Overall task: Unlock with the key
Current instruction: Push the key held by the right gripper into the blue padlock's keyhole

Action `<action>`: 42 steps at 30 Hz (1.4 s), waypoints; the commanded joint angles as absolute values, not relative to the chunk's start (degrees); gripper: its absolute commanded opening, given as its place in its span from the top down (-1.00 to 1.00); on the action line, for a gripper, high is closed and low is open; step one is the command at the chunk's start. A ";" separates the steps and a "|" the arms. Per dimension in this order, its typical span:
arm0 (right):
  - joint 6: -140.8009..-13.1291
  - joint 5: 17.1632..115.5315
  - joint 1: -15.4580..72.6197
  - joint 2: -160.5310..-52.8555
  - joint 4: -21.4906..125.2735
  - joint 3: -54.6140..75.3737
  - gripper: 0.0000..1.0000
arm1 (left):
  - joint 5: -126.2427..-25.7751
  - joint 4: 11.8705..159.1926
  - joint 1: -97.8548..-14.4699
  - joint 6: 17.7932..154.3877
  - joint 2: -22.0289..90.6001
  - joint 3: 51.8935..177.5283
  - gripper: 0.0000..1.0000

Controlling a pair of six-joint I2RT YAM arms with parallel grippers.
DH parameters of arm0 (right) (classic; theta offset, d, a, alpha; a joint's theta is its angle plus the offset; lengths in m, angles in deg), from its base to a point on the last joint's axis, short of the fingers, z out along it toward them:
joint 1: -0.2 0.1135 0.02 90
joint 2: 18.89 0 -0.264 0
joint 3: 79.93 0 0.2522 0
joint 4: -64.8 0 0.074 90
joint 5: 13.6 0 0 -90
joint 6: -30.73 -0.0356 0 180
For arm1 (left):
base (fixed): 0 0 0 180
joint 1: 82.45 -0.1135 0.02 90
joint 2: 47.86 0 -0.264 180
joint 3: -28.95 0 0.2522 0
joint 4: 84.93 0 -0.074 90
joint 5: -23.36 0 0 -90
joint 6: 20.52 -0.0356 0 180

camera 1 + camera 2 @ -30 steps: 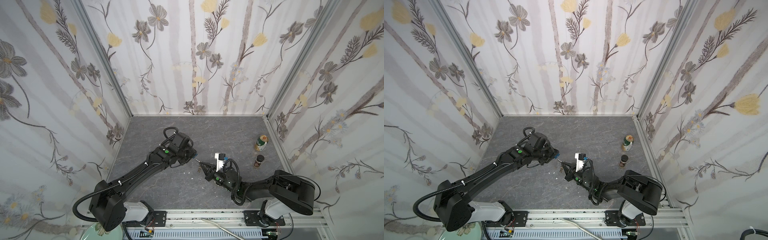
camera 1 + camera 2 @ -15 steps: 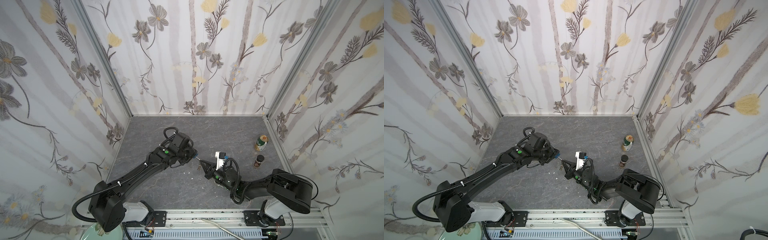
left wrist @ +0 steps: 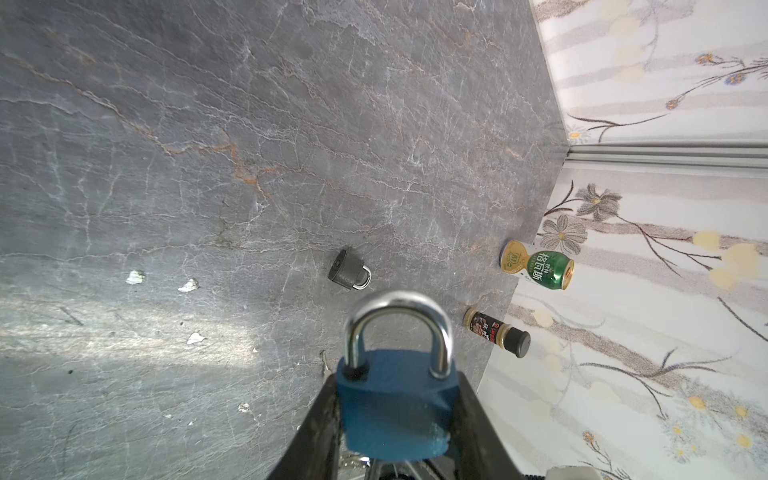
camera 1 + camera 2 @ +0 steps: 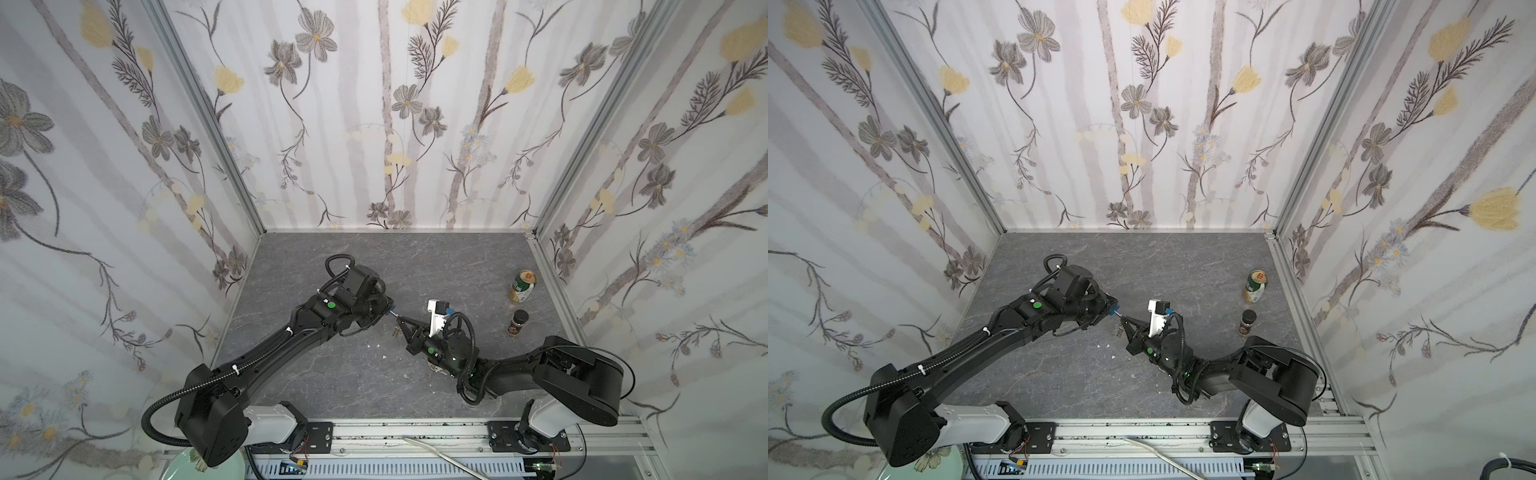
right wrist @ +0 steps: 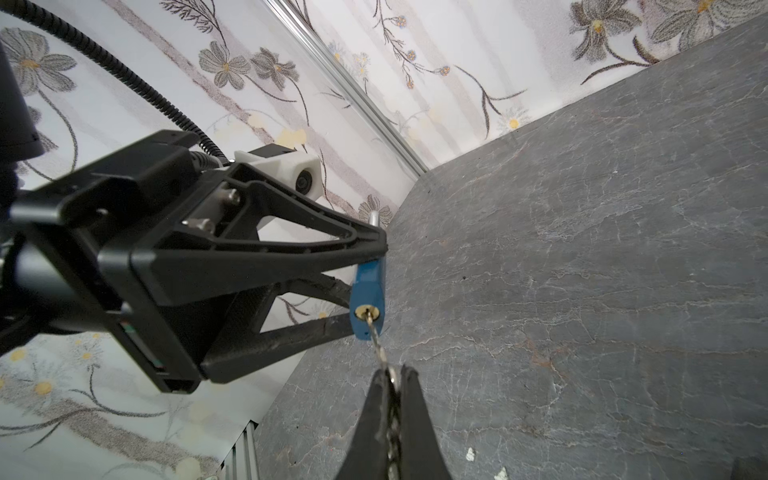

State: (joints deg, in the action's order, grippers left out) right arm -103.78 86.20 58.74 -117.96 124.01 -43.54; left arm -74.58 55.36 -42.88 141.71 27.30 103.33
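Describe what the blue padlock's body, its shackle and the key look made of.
Padlock body: probably cast metal under blue paint, pebbled and matte. Shackle: likely polished steel, by its mirror glints. Key: bare silvery metal, toothed blade. Cylinder face: looks brass, yellow sheen.

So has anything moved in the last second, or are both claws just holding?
Almost nothing. The right arm shifted its elbow slightly leftward in both top views. Otherwise unchanged: the left claw stays clamped on the blue padlock, the right claw stays shut on the key, its tip at the keyhole, and the shackle is still closed.
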 commanded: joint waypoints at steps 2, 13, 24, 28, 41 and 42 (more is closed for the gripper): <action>-104.17 87.23 58.73 -117.31 122.78 -42.54 1.00 | -76.42 56.81 -42.57 141.58 27.72 103.53 0.45; -105.82 89.38 59.22 -114.42 116.28 -40.26 1.00 | -75.71 56.37 -41.47 141.69 29.80 104.89 0.59; -106.43 87.96 59.64 -116.18 119.48 -39.70 1.00 | -77.14 58.83 -41.42 143.48 30.07 104.48 0.73; -104.41 90.31 60.64 -117.00 119.90 -39.74 1.00 | -78.62 60.78 -41.41 144.61 29.85 103.80 0.75; -104.18 91.60 60.58 -114.52 122.32 -42.40 1.00 | -79.39 60.25 -41.41 142.24 30.28 104.14 0.77; -104.18 91.38 60.58 -114.52 122.28 -42.30 1.00 | -79.32 59.94 -41.38 141.97 30.28 104.34 0.77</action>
